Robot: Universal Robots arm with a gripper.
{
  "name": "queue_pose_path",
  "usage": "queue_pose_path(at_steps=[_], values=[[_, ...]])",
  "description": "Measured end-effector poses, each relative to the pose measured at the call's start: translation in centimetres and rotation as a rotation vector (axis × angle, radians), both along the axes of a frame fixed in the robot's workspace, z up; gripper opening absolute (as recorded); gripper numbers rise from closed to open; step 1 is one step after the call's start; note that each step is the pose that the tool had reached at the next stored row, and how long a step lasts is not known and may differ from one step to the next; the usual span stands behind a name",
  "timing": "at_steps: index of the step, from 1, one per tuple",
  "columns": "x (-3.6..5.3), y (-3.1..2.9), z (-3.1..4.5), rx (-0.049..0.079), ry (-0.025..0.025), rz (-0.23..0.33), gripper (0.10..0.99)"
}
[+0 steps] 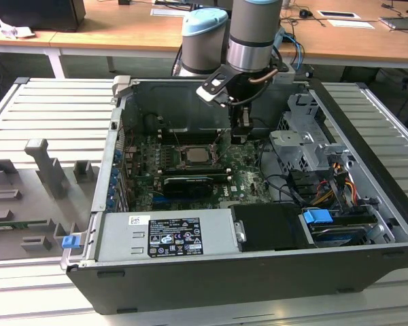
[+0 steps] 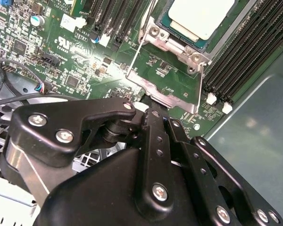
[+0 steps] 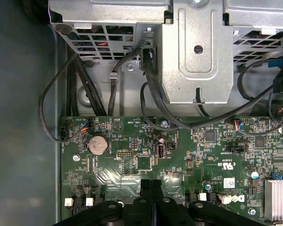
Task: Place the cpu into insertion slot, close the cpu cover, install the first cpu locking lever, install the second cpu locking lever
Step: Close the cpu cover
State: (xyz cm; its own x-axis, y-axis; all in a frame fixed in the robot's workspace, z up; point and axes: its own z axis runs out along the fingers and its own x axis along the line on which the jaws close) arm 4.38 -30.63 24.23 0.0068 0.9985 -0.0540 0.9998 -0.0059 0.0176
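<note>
The cpu (image 2: 203, 14) lies flat in the insertion slot (image 1: 194, 155) on the green motherboard, silvery-beige face up. The silver cpu cover (image 2: 175, 43) stands open, raised off the chip and tilted toward my gripper. Two thin wire locking levers run along the socket's sides, one (image 2: 138, 46) and another (image 2: 200, 92); I cannot tell whether they are latched. My gripper (image 1: 239, 136) hangs low over the board just to the exterior view's right of the socket. Both wrist views show its black fingers (image 3: 146, 188) pressed together and shut (image 2: 153, 117) with nothing between them.
Long black memory slots (image 2: 247, 56) flank the socket. A silver drive cage (image 3: 193, 52) with looping black cables (image 3: 146, 89) stands at the exterior view's right. The power supply (image 1: 166, 234) fills the front of the case. Grey fixtures (image 1: 44, 163) sit outside on the left.
</note>
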Motion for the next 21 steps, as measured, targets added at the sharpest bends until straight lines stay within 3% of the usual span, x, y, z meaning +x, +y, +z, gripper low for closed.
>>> queue_pose_path(at_steps=[18,21], values=[[-0.86,0.0,-0.01,0.0,0.0,0.0,0.106],[-1.81,0.0,-0.03,0.0,0.0,0.0,0.106]])
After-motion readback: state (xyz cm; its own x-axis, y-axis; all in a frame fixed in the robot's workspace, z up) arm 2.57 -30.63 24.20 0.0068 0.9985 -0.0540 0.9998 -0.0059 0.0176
